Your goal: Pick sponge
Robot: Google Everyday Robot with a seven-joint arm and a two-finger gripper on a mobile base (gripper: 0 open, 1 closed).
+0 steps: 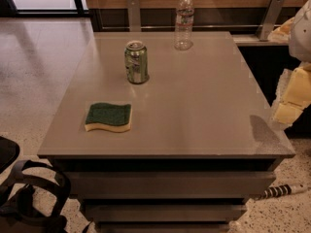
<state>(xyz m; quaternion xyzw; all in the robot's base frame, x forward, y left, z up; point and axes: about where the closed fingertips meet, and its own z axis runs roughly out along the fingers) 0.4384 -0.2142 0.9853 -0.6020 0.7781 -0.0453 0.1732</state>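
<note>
The sponge [108,117] lies flat on the grey table [194,110], near its front left. It has a dark green scouring top over pale yellow foam and a wavy edge. My gripper [293,97] hangs at the right edge of the view, beyond the table's right side and far from the sponge. Its pale yellow foam-like fingers [297,90] point down. Nothing is held in it.
A green soda can [136,62] stands upright behind the sponge. A clear plastic water bottle [184,21] stands at the table's back edge. A black chair [29,193] is at the lower left. A striped object [282,191] lies on the floor at the lower right.
</note>
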